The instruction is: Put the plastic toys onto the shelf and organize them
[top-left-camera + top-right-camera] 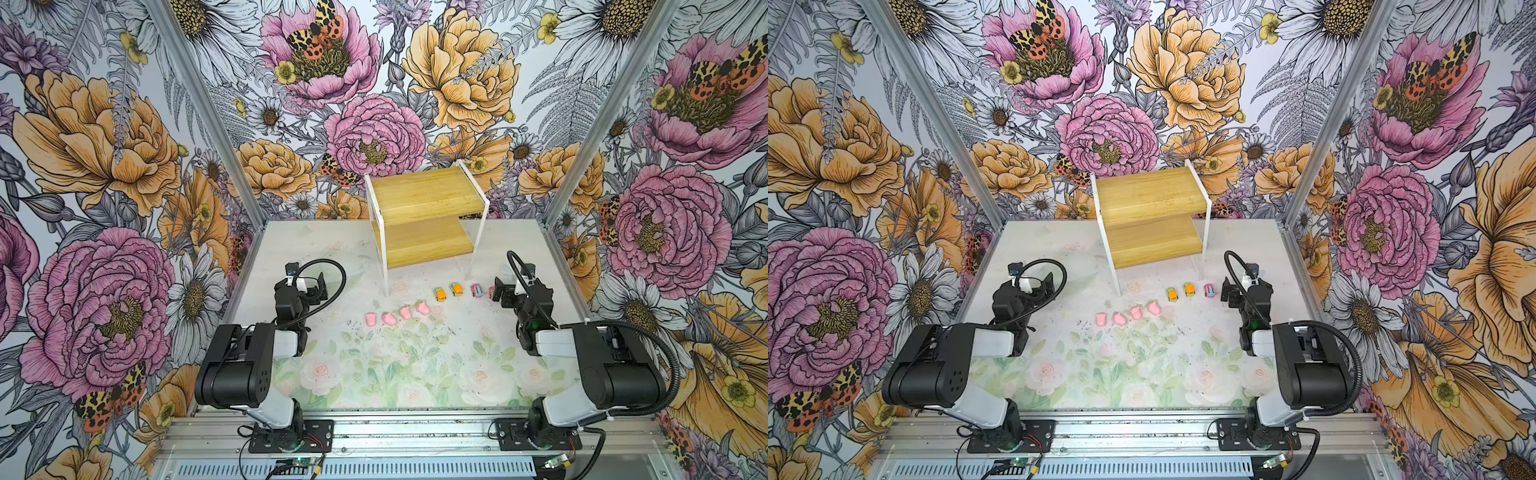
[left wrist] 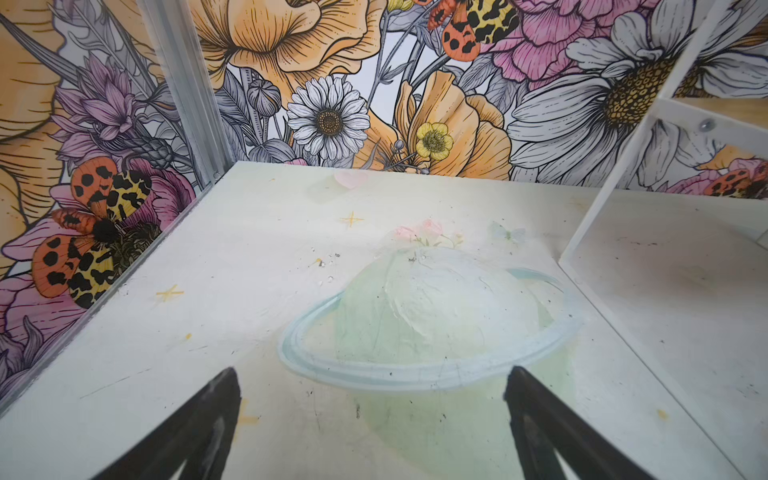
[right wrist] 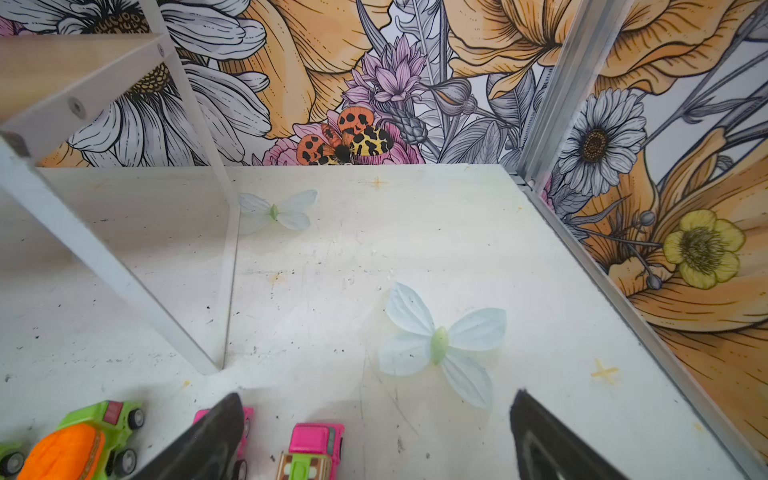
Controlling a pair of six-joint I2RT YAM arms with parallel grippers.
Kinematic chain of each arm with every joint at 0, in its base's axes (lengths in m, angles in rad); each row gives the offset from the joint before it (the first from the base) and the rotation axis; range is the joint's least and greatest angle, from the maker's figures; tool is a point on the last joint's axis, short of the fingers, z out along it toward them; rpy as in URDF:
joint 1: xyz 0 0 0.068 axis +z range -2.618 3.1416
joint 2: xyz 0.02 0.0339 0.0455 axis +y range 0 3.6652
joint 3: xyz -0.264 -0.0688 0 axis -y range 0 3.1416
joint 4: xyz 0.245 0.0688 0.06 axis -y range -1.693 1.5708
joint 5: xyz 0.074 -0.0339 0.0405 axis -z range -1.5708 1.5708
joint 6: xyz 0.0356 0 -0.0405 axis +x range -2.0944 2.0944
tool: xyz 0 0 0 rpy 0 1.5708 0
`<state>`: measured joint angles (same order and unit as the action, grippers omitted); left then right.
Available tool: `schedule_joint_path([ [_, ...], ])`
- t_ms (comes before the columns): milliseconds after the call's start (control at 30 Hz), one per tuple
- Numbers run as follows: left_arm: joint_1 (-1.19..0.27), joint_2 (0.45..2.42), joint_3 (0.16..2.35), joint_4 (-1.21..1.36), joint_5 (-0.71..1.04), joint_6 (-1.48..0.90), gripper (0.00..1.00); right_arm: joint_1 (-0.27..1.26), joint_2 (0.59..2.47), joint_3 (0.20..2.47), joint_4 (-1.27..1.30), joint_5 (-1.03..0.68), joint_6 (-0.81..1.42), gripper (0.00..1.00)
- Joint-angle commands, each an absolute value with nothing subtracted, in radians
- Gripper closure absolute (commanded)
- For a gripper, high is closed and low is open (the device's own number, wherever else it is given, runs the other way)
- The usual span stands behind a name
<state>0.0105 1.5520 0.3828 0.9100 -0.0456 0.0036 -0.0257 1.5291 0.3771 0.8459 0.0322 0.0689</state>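
The shelf (image 1: 424,195) stands empty at the back, with bamboo boards and a white frame. Several pale pink figures (image 1: 389,319) lie in a row on the table in front of it. To their right sit two orange-and-green cars (image 1: 439,295) and a pink car (image 1: 477,290). My right gripper (image 1: 498,293) is open just right of them. In the right wrist view another pink car (image 3: 313,449) lies between the spread fingers of the right gripper (image 3: 376,405), untouched. My left gripper (image 1: 316,286) is open over bare table at the left, and the left wrist view shows nothing within the left gripper (image 2: 372,378).
Flower-printed walls with aluminium posts (image 1: 582,124) close in the table on three sides. The shelf's white legs (image 3: 104,266) stand close to the cars. The table (image 1: 415,374) carries printed roses and butterflies. Both arm bases sit on the front rail (image 1: 374,432).
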Motion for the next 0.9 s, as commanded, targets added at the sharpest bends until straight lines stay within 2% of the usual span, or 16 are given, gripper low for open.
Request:
schedule_joint_path([
  [0, 0.01, 1.549, 0.381, 0.93, -0.064, 0.015, 0.01, -0.029, 1.535, 0.396, 0.854, 0.025, 0.067, 0.01],
  [200, 0.015, 1.549, 0.385, 0.922, -0.054, 0.011, 0.01, -0.031, 1.53, 0.392, 0.859, 0.032, 0.074, 0.0],
  [233, 0.02, 1.549, 0.384, 0.925, -0.041, 0.008, 0.01, -0.031, 1.518, 0.388, 0.866, 0.036, 0.075, 0.03],
  [333, -0.017, 1.503, 0.371, 0.916, -0.088, 0.044, 0.01, -0.029, 1.394, 0.451, 0.657, 0.023, 0.071, 0.07],
  [400, -0.055, 1.4, 0.393, 0.783, -0.138, 0.068, 0.01, -0.028, 1.294, 0.501, 0.509, -0.03, 0.064, 0.11],
  [467, -0.094, 1.271, 0.473, 0.527, -0.172, 0.063, 0.01, -0.023, 1.195, 0.563, 0.336, -0.105, 0.107, 0.13],
  [533, -0.122, 1.19, 0.53, 0.374, -0.167, -0.023, 0.01, 0.0, 1.128, 0.601, 0.235, -0.183, 0.14, 0.15],
  [600, -0.165, 1.136, 0.527, 0.329, -0.119, -0.106, 0.01, 0.06, 1.065, 0.6, 0.174, -0.207, 0.164, 0.16],
  [733, -0.316, 1.091, 0.42, 0.373, -0.165, -0.288, 0.01, 0.233, 0.997, 0.476, 0.255, -0.174, 0.198, 0.19],
  [867, -0.497, 1.089, 0.299, 0.479, -0.273, -0.361, 0.01, 0.384, 1.002, 0.372, 0.366, -0.116, 0.219, 0.22],
])
